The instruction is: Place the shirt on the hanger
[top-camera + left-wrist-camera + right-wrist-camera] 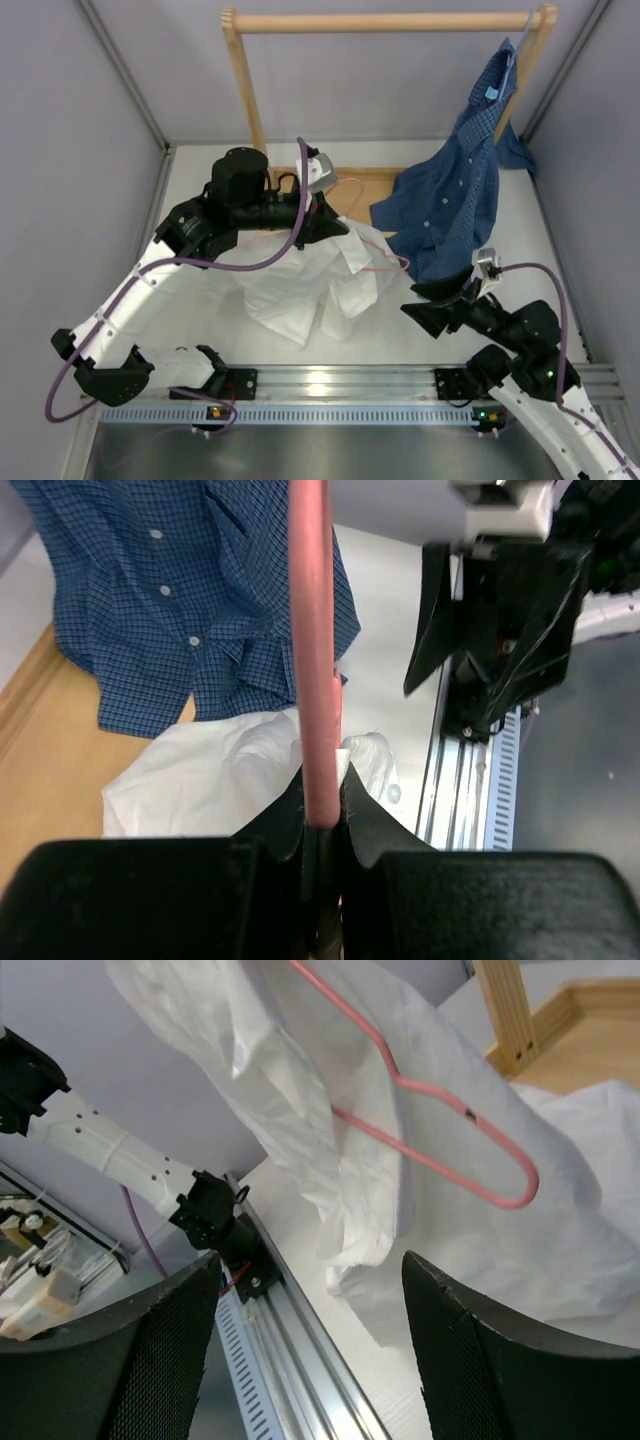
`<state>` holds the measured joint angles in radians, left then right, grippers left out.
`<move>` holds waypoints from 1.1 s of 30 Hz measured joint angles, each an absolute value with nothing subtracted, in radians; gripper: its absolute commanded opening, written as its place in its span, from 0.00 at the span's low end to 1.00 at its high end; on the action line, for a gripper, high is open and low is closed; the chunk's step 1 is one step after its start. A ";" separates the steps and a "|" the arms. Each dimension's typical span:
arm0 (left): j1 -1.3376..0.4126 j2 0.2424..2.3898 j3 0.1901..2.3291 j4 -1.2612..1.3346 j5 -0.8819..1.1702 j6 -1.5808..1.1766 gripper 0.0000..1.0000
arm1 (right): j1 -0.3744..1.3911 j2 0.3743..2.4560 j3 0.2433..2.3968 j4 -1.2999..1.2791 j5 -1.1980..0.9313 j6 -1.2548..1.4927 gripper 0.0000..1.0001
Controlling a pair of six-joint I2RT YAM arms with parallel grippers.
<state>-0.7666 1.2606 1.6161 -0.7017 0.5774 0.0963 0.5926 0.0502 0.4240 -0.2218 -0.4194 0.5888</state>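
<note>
Hanger (pixel 310 630) clamped between left gripper (pixel 322 780) jaws (right gripper (pixel 310 1265) spread).

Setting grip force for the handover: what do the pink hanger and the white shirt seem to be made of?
The hanger: thin rod with a smooth matte pink coat, probably plastic-coated wire; its tight bends suggest metal, unconfirmed. The shirt: thin matte white woven cloth, creased and slightly translucent, likely cotton or a blend.
</note>
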 measured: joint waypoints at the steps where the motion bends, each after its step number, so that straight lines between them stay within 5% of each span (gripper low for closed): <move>1: -0.767 1.240 1.596 -0.678 0.560 0.074 0.00 | 0.593 0.061 0.401 -0.213 -0.426 0.605 0.69; 11: -0.767 1.154 1.501 -0.508 0.490 -0.087 0.00 | 0.593 0.342 0.285 0.069 -0.445 0.685 0.55; 15: -0.767 1.154 1.485 -0.475 0.484 -0.116 0.00 | 0.593 0.450 0.260 0.246 -0.453 0.713 0.35; 17: -0.767 1.154 1.476 -0.463 0.482 -0.130 0.00 | 0.593 0.499 0.253 0.305 -0.453 0.717 0.18; 18: -0.767 1.154 1.473 -0.462 0.481 -0.133 0.00 | 0.593 0.516 0.253 0.326 -0.450 0.715 0.00; 25: -0.767 1.105 1.431 -0.452 0.439 -0.124 0.00 | 0.592 0.480 0.292 0.208 -0.276 0.645 0.00; 33: -0.769 0.947 1.362 -0.456 0.415 -0.080 0.00 | 0.590 0.548 0.580 -0.062 -0.139 0.515 0.00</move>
